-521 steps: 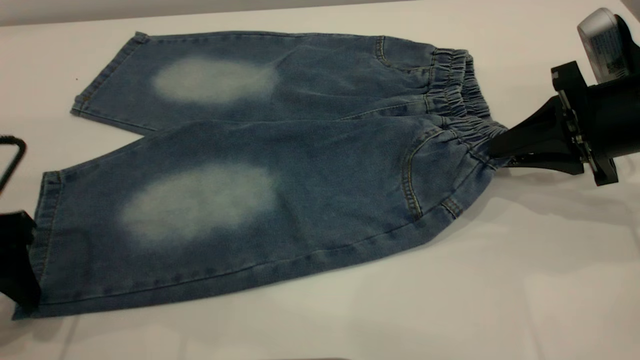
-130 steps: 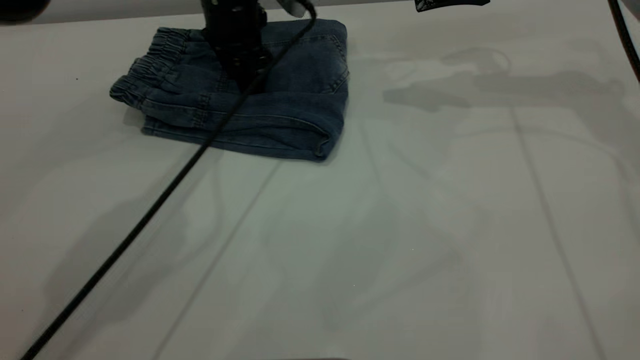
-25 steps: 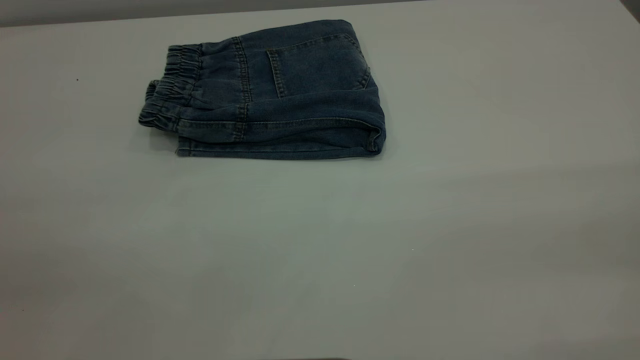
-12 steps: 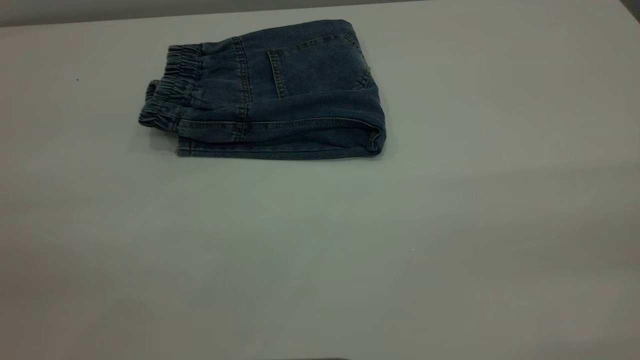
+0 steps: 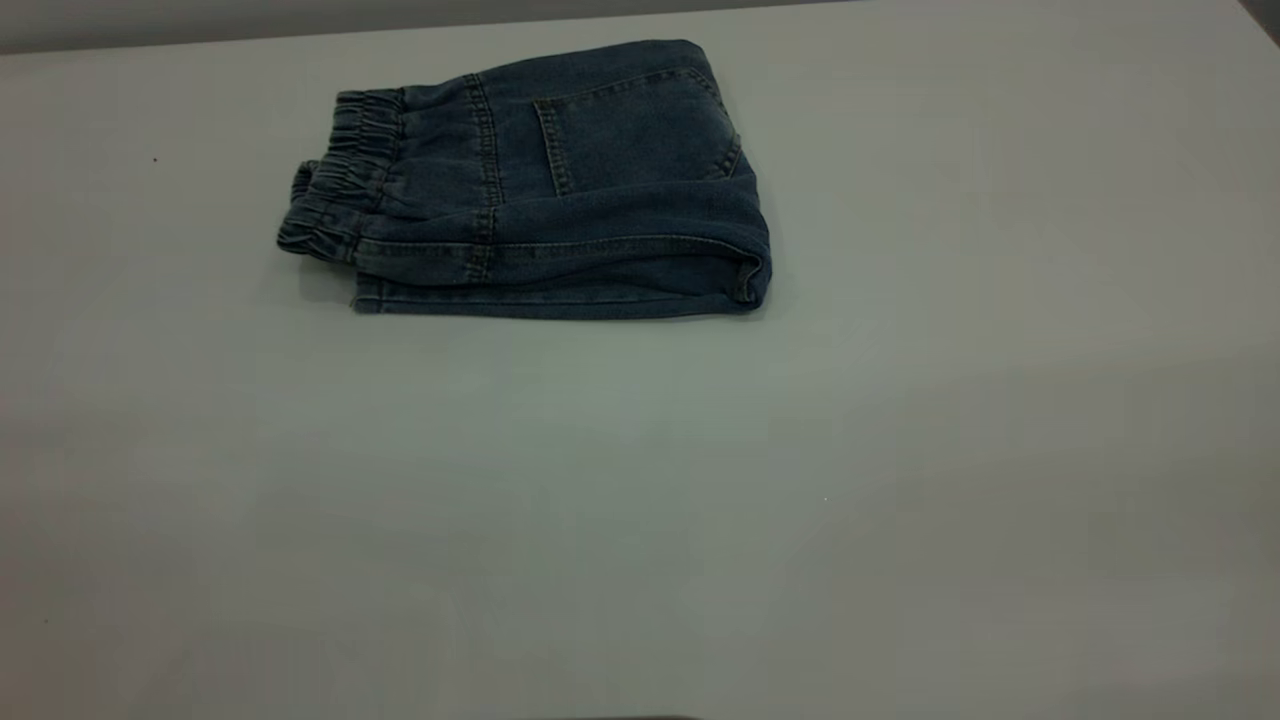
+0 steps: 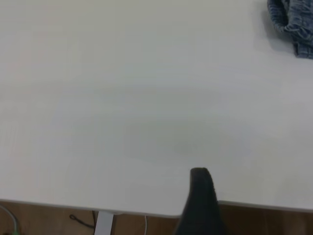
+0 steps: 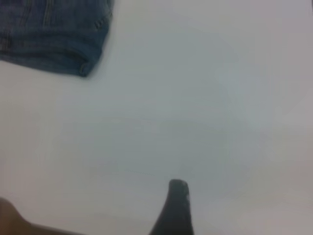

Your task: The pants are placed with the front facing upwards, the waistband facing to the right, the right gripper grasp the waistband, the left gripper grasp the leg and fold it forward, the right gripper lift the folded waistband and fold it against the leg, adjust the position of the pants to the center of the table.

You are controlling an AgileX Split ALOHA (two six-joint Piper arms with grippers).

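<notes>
The pants (image 5: pixel 560 190) lie folded into a compact denim bundle on the far part of the table (image 5: pixel 700 500), left of its middle. A back pocket faces up, and the gathered waistband (image 5: pixel 340 190) points left. Neither gripper appears in the exterior view. In the left wrist view only a dark part of my left gripper (image 6: pixel 201 196) shows, above the table's near edge, with the pants (image 6: pixel 293 22) far off in a corner. The right wrist view likewise shows a dark part of my right gripper (image 7: pixel 176 205) over bare table, well away from the pants (image 7: pixel 54 34).
The table's edge (image 6: pixel 146 213) runs just under my left gripper, with brown floor and cables (image 6: pixel 80 220) below it. Bare tabletop stretches in front of and to the right of the pants.
Five seconds ago a black arm stood over the pants; it has since left the exterior view and the bundle lies further right. The pants have not moved in the last second.
</notes>
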